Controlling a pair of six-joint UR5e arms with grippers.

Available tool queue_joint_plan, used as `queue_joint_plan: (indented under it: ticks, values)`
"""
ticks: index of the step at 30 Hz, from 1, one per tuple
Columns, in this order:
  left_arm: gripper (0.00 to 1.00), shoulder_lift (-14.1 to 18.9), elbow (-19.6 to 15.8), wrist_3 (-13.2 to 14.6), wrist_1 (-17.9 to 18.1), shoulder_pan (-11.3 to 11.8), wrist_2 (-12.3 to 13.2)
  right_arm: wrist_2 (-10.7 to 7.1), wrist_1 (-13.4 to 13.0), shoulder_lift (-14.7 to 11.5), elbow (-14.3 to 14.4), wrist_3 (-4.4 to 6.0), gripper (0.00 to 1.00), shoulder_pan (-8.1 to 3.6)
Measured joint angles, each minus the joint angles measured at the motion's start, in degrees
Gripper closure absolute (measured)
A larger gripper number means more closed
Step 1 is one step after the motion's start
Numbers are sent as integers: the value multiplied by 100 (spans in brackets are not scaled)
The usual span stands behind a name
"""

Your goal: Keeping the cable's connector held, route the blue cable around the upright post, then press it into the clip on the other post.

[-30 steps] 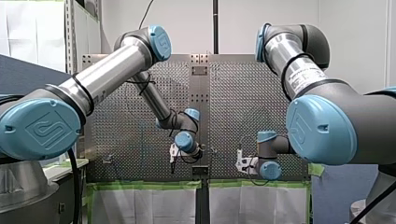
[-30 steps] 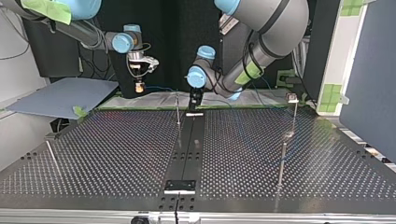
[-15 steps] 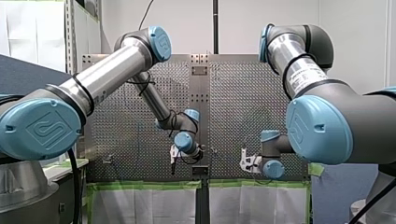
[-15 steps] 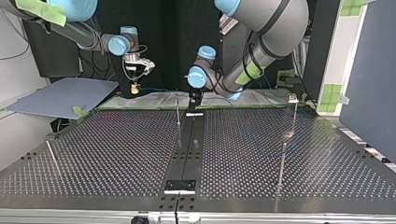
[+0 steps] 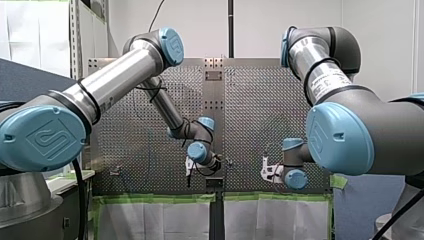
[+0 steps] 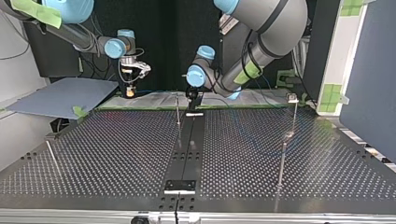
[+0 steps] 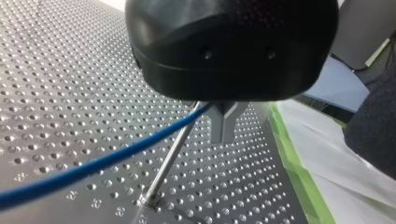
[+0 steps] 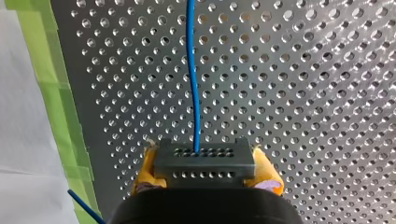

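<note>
My right claw (image 8: 205,171) grips the connector (image 8: 204,156) between yellow pads (image 8: 145,170). My left claw (image 7: 223,125) pinches the blue cable (image 7: 93,169) just beside the upright post (image 7: 169,157). Best now: sweep round low over the desk (image 7: 56,93), cable taut, no tugging the connector.

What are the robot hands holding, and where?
My right gripper clamps the dark grey connector block by its sides; my left gripper's metal fingers pinch the blue cable partway along.
</note>
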Motion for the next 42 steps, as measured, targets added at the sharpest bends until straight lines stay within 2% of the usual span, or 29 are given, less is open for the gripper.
queue_joint_plan:
  ticks: [12,20,24,26,30,42]
  values:
    - [100,-6,-2,-368,21,-8,212,7,1,60,-50,-12,100,-58]
    - [100,-7,-2,-465,85,4,307,12,21,177,-115,1,100,-84]
    - [100,-25,-1,-535,128,11,331,13,139,339,-220,-24,100,-86]
    - [100,-86,-2,-574,153,15,343,21,246,399,-264,-78,100,-82]
    - [100,-194,-2,-535,109,31,356,28,390,437,-299,-143,100,-87]
    - [100,-220,-2,-564,231,74,460,21,479,447,-429,-165,100,-89]
